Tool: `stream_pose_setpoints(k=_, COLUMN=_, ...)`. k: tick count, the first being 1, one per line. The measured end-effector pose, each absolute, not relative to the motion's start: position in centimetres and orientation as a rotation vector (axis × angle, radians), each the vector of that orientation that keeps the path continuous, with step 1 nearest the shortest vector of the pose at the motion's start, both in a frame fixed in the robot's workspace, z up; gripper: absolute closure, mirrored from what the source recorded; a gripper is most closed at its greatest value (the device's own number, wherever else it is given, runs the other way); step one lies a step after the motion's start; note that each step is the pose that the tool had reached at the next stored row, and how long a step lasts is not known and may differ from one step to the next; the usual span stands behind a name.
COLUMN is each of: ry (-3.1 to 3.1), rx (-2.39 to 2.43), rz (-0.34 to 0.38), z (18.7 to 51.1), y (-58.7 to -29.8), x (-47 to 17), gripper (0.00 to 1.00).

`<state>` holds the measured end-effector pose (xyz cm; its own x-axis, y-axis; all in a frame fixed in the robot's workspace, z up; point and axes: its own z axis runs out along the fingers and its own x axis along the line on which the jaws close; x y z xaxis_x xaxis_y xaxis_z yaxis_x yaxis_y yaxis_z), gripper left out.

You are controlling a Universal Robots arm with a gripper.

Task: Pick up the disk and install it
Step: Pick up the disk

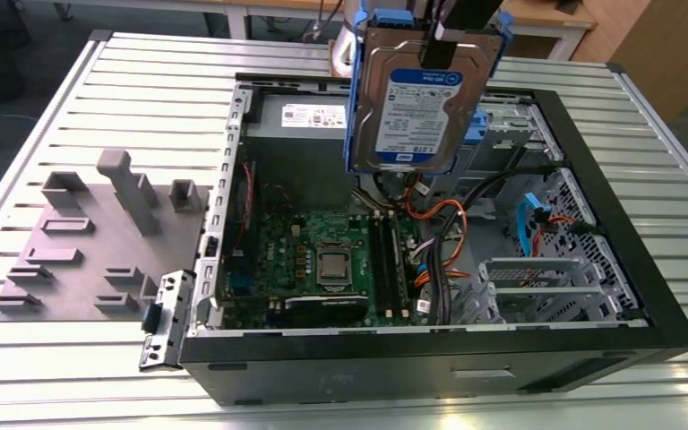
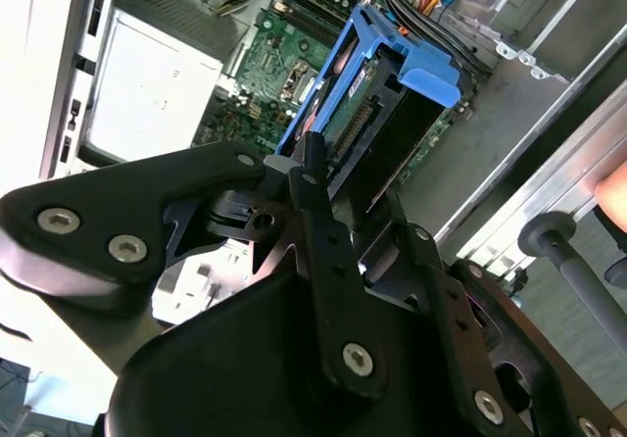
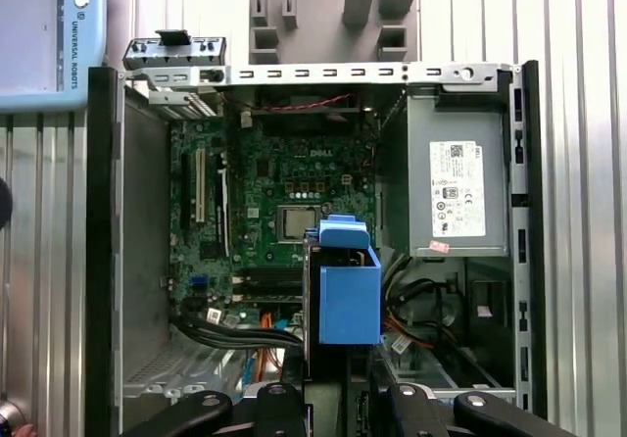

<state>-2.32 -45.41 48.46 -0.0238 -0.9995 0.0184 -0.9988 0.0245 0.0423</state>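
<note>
Gripper (image 1: 455, 34) clenched the disk (image 1: 410, 112) upright above the open case (image 1: 440, 367), seemingly the carrying step; seating it likely demanded alignment with the metal cage (image 1: 541, 282).

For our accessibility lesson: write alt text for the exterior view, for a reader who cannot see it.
A gripper holds the disk, a silver hard drive in a blue carrier, upright by its top edge above an open computer case. The case lies on a slatted table, motherboard and cables exposed, with a grey fixture plate at the exterior view's left.
</note>
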Motion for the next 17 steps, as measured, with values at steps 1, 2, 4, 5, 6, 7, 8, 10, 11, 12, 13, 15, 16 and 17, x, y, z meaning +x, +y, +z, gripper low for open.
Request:
stream_pose_setpoints(k=1, ry=-2.217, rx=2.164, rz=-0.027, z=48.5, y=-45.6, x=-2.3, gripper=0.65)
stream_pose_setpoints(k=2, ry=-2.217, rx=2.164, rz=-0.026, z=48.5, y=-45.7, x=-2.3, gripper=0.65)
stream_pose_setpoints(k=4, ry=-2.217, rx=2.164, rz=-0.025, z=48.5, y=-46.0, x=-2.3, gripper=0.65)
stream_pose_setpoints(k=5, ry=-2.216, rx=2.163, rz=-0.024, z=48.5, y=-46.2, x=-2.3, gripper=0.65)
stream_pose_setpoints(k=6, ry=-2.216, rx=2.163, rz=-0.024, z=48.5, y=-46.3, x=-2.3, gripper=0.65)
stream_pose_setpoints(k=7, ry=-2.216, rx=2.163, rz=-0.023, z=48.5, y=-46.5, x=-2.3, gripper=0.65)
stream_pose_setpoints(k=8, ry=-2.216, rx=2.163, rz=-0.022, z=48.5, y=-46.6, x=-2.3, gripper=0.65)
stream_pose_setpoints(k=10, ry=-2.215, rx=2.162, rz=-0.021, z=48.5, y=-46.9, x=-2.3, gripper=0.65)
stream_pose_setpoints(k=11, ry=-2.215, rx=2.162, rz=-0.021, z=48.5, y=-47.0, x=-2.3, gripper=0.65)
stream_pose_setpoints(k=12, ry=-2.215, rx=2.161, rz=-0.020, z=48.5, y=-47.2, x=-2.3, gripper=0.65)
stream_pose_setpoints(k=13, ry=-2.214, rx=2.161, rz=-0.019, z=48.5, y=-47.3, x=-2.3, gripper=0.65)
stream_pose_setpoints(k=15, ry=-2.214, rx=2.161, rz=-0.018, z=48.4, y=-47.6, x=-2.3, gripper=0.65)
stream_pose_setpoints(k=16, ry=-2.214, rx=2.160, rz=-0.018, z=48.5, y=-47.7, x=-2.3, gripper=0.65)
stream_pose_setpoints(k=17, ry=-2.213, rx=2.160, rz=-0.017, z=48.5, y=-47.9, x=-2.3, gripper=0.65)
